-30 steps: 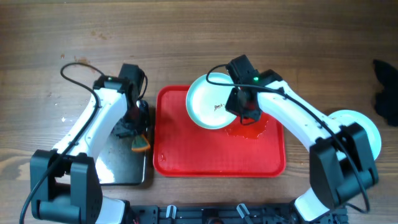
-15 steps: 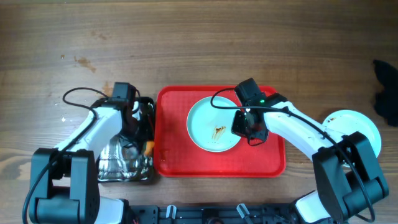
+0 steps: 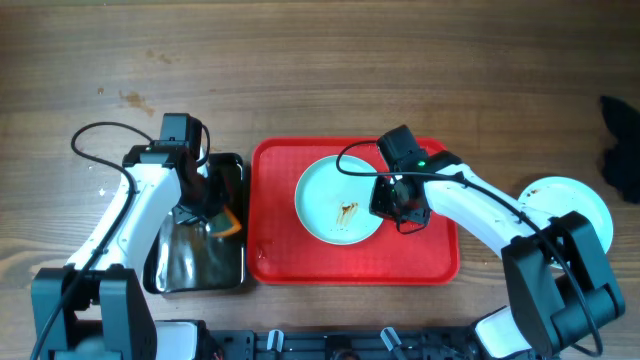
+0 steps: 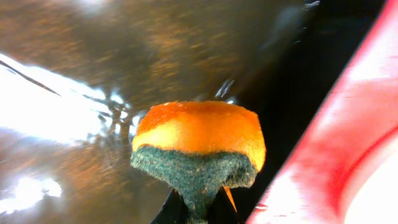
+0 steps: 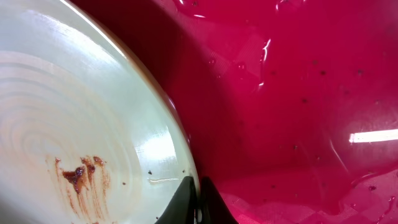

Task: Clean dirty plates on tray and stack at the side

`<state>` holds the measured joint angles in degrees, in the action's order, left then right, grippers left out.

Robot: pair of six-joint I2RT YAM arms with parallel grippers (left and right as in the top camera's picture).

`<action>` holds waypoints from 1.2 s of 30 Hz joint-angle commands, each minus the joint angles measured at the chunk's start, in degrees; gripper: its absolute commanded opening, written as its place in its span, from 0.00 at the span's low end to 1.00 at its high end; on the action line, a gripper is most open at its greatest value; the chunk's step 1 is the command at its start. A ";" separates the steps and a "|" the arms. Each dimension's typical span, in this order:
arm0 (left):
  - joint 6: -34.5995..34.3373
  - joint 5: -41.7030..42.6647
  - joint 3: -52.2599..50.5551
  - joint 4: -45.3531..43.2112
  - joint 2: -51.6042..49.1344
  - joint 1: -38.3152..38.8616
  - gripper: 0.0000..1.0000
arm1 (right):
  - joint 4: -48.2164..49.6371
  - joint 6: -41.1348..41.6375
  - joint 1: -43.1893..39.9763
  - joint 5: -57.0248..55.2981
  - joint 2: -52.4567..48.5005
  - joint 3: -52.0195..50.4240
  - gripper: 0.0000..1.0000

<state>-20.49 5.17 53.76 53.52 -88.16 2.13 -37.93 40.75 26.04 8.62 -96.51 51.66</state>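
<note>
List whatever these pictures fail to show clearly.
- Overhead: the pale plate at right sits partly under the right arm; whether it's a stack is unclear.
- Overhead: a dark object is cut by the right edge.
- Left wrist: the sponge hides most of the left fingers; the black tray is motion-blurred.
- Right wrist: the smeared plate runs off frame.

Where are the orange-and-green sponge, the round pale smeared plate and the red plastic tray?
orange-and-green sponge [image 4: 199, 134], left wrist view, orange side.
pale round plate [image 3: 325, 190], overhead view, clean inner surface.
red plastic tray [image 3: 300, 262], overhead view, bare floor.
</note>
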 commanded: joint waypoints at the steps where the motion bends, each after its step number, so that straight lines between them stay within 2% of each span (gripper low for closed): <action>1: -4.79 -16.13 0.68 3.76 0.70 -0.59 0.04 | 0.52 -1.38 0.13 0.26 -0.98 -1.49 0.05; 6: -6.75 -15.85 0.42 3.65 -0.57 -2.89 0.04 | 0.74 -1.75 0.13 0.46 -0.98 -1.49 0.04; 10: -4.13 -10.03 -1.60 -1.92 -4.37 -3.15 0.04 | 0.81 -1.77 0.13 0.46 -0.98 -1.49 0.04; 16: -3.08 -7.02 -2.54 -7.30 -11.08 -3.15 0.04 | 0.81 -1.84 0.13 0.44 -0.98 -1.49 0.05; 19: -2.21 -6.05 -2.36 -8.13 -11.41 -3.15 0.04 | 0.76 -2.01 0.13 0.44 -0.98 -1.49 0.04; 24: -2.21 -4.22 1.62 -3.80 -8.35 -3.15 0.04 | 0.76 -1.99 0.13 0.46 -0.98 -1.49 0.05; 29: -2.23 0.07 6.23 1.55 -0.02 -1.40 0.04 | 0.92 -2.03 0.13 0.44 -0.98 -1.49 0.04; 32: -2.14 4.35 6.32 1.55 4.59 1.33 0.04 | 1.09 -2.60 0.13 0.46 -0.98 -1.49 0.05; 36: 3.26 8.35 6.29 0.90 5.22 4.85 0.04 | 1.05 -3.10 0.13 0.48 -0.98 -1.49 0.04</action>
<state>-21.85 8.60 59.46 54.76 -83.02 5.06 -37.15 38.85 26.04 8.99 -96.51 51.44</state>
